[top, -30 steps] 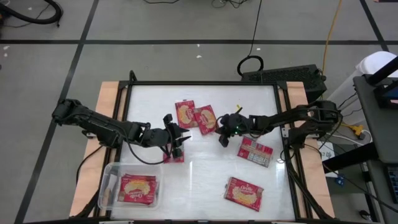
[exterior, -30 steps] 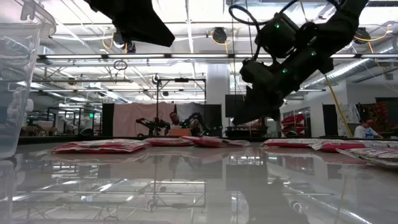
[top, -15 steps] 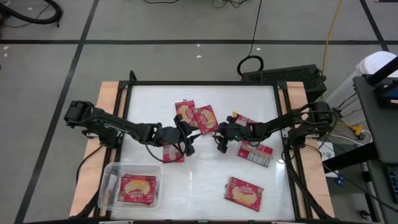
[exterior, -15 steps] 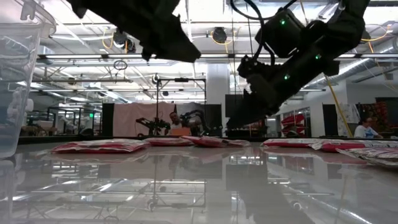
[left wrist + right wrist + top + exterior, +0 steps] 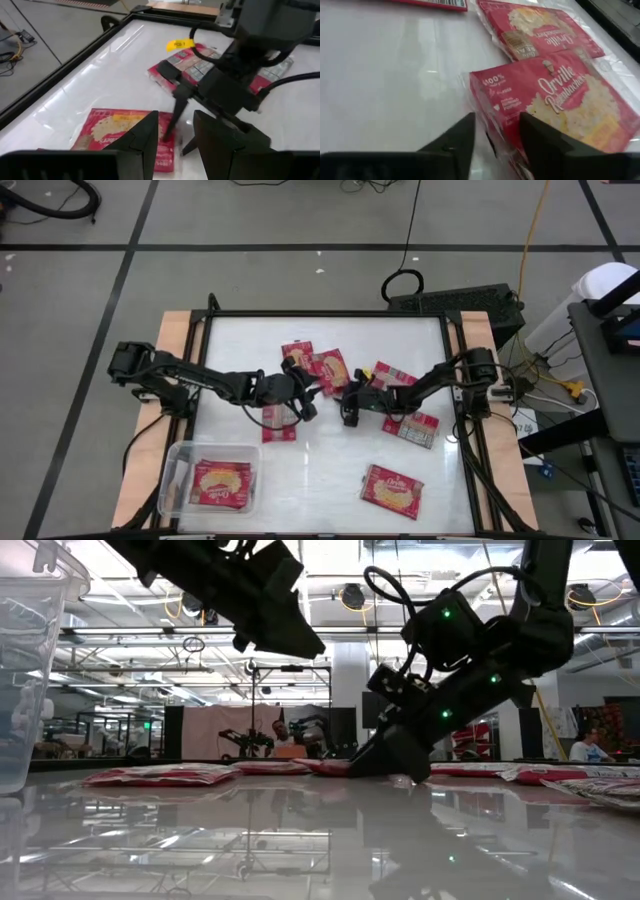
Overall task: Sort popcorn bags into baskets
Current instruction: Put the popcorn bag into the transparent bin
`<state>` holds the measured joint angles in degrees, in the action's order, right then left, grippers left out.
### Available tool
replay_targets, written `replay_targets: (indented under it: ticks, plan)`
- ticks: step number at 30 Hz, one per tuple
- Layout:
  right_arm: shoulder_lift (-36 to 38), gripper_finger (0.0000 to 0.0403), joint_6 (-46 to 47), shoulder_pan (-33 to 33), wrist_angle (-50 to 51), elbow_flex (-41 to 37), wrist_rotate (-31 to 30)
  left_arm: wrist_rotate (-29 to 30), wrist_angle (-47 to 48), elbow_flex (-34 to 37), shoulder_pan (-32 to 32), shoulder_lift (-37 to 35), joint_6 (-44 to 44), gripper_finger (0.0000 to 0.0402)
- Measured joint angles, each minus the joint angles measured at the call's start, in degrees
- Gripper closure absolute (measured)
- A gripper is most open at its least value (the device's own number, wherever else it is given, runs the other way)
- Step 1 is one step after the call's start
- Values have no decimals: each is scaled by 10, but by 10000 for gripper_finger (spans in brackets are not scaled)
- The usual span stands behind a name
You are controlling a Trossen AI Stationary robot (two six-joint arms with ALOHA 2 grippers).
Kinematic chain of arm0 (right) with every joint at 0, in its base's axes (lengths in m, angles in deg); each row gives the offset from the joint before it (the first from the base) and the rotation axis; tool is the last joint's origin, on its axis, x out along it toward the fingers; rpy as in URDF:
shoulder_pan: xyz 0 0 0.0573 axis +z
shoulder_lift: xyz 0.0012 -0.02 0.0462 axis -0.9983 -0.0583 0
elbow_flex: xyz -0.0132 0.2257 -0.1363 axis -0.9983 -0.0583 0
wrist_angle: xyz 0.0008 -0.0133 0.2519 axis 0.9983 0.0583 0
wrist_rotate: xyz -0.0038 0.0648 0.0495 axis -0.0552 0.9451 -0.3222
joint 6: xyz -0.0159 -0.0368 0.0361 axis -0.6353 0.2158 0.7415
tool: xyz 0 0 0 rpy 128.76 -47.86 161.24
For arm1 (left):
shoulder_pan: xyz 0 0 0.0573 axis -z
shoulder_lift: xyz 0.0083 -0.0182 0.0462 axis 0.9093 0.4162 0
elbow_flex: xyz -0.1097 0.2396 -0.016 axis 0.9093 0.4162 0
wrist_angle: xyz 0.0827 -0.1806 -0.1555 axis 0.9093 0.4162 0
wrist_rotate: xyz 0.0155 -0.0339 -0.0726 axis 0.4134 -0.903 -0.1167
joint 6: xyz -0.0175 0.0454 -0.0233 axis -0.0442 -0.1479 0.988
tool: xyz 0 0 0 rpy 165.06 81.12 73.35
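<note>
Several red popcorn bags lie flat on the white table. Two of them overlap at the far middle, one (image 5: 297,360) behind the other (image 5: 330,370). My right gripper (image 5: 492,142) is down at the table, open, its fingers on either side of the nearer bag's short end (image 5: 490,125). My left gripper (image 5: 308,400) hangs open above the table just left of that bag, nothing between its fingers (image 5: 175,145). The clear basket (image 5: 175,455) at the near left holds more than one bag (image 5: 222,482), stacked. My right gripper comes slanting down from the table's right, its open fingers (image 5: 545,145) astride the front-up bag's short end (image 5: 487,120). The bag lies flat on the table. Whether the fingers touch it, I cannot tell.
More bags lie around: one (image 5: 280,428) under my left arm, two back-up ones (image 5: 395,375) (image 5: 412,427) beside my right arm, one (image 5: 392,490) at the near right. A black frame (image 5: 330,315) rims the table.
My right gripper has sunk to the table toward the overlapping bags, rolled about its own line and opened. My left gripper has moved toward the table's right and a little down, coming close beside the same bag. No bag has moved.
</note>
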<state>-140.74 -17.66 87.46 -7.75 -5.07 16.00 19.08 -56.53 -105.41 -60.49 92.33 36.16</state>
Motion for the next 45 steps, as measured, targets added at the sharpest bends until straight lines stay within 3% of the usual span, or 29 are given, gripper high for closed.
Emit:
replay_targets:
  ticks: [4, 6, 13, 18, 22, 27, 32, 36, 39, 45]
  plan:
    - [9, 365, 10, 1, 14, 0, 26, 0, 9, 0, -9, 0, 0, 273]
    - [20, 391, 7, 7, 22, -2, 51, 0, 19, 0, -12, 0, 3, 273]
    - [88, 400, -34, 60, 130, -2, 184, -15, 30, 0, -14, 0, 38, 273]
    - [153, 399, -28, 108, 291, -2, 180, -51, 30, 0, -14, 0, 64, 273]
    - [212, 399, 58, 126, 381, -2, 184, -88, 30, 0, -13, 0, 65, 273]
    - [291, 368, 152, 139, 445, -3, 198, -100, 9, 0, 3, 21, 56, 273]
    - [342, 314, 241, 134, 470, -2, 197, -101, -86, 0, 27, 75, 40, 273]
    - [365, 264, 435, 104, 481, -2, 160, -100, -138, 0, 33, 109, 49, 273]
    - [368, 228, 524, 71, 519, -2, 192, -99, -158, 0, 32, 126, 49, 273]
    - [339, 165, 534, 10, 555, -3, 239, -96, -57, -60, 30, 149, 33, 273]
